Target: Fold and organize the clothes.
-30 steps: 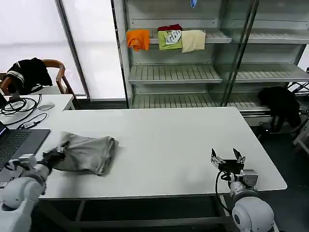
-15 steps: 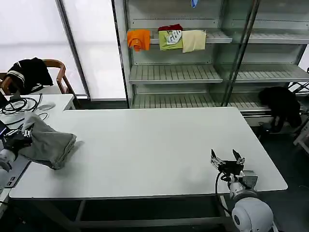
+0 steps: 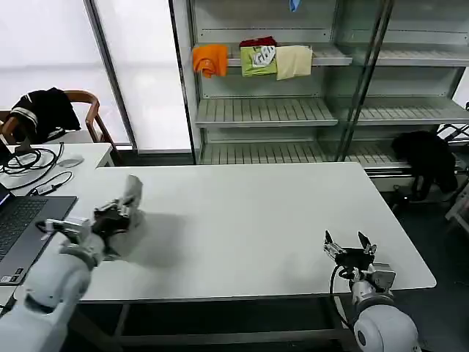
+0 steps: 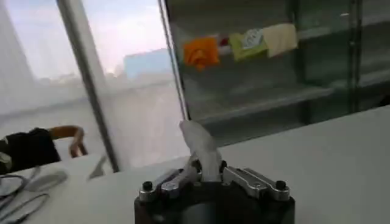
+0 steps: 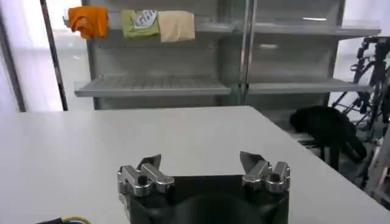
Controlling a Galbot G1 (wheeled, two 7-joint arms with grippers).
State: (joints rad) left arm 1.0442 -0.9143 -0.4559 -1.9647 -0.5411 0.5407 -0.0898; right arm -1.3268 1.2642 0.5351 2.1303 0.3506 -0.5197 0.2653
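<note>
The left gripper (image 3: 116, 213), closed on the shirt (image 3: 129, 196), has swung it back from the laptop (image 3: 22, 224) to the table's (image 3: 256, 220) 9 o'clock edge, bunched upright. The right gripper (image 3: 350, 246) stays open at 5 o'clock. Folding likely restarts.

This looks like a lab or test room dressed as a clothes shop: a tall grey metal slatted shelving rack (image 3: 293, 110) carries folded orange, green and cream clothes (image 3: 253, 60), a plain white rectangular table (image 3: 249, 220) fills the middle, and an open dark laptop (image 3: 22, 224) with loose cables (image 3: 33, 165) sits beside frosted window panels (image 3: 139, 73).
</note>
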